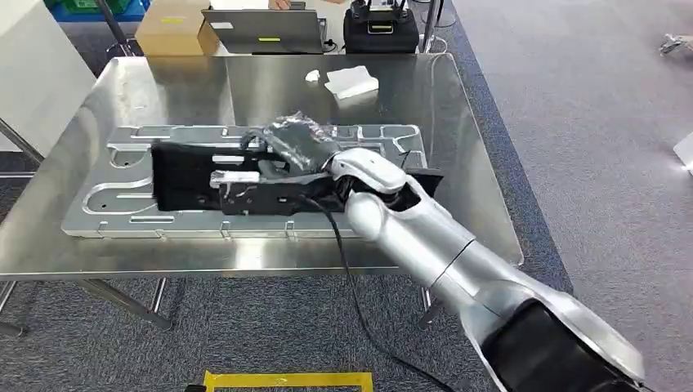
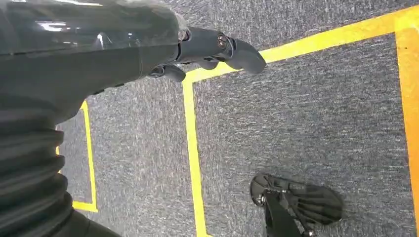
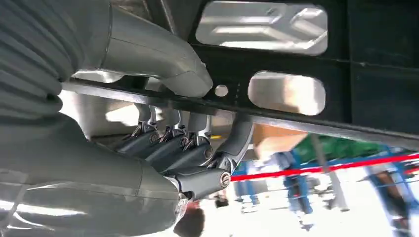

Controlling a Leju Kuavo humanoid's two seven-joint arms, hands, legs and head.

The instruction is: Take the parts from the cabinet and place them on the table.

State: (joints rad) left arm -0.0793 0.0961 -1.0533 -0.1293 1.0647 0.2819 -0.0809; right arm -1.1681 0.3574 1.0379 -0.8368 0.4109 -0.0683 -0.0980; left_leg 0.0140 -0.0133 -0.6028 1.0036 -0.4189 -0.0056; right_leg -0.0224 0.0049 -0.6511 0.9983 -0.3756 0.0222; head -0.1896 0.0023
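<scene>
Right hand [image 1: 298,147] is seen wrapped in a clear cover, its dark fingers [image 3: 168,148] curled under a rail of the black part [image 1: 204,180] and its thick thumb [image 3: 158,64] pressed on the rail's other side — the part is gripped, not merely touched. From the head view, the black part stretches away from the hand toward the robot's left, and it is held well above a grey metal panel [image 1: 106,200] resting on the steel table [image 1: 458,163]. Left hand [image 2: 207,49] hangs over grey carpet crossed by yellow floor tape [image 2: 190,148], fingers loosely curled with nothing held in them. As a judgement, the task is well along for this 1 part: it has been brought over the table, and what is left is for it to be set down and released — whether more parts wait in the cabinet cannot be said. The part itself is a long, flat, matt black frame with rectangular cut-outs through which bright metal shows. Beyond the hand, on the far side of the table, white scraps [image 1: 351,82] are lying.
</scene>
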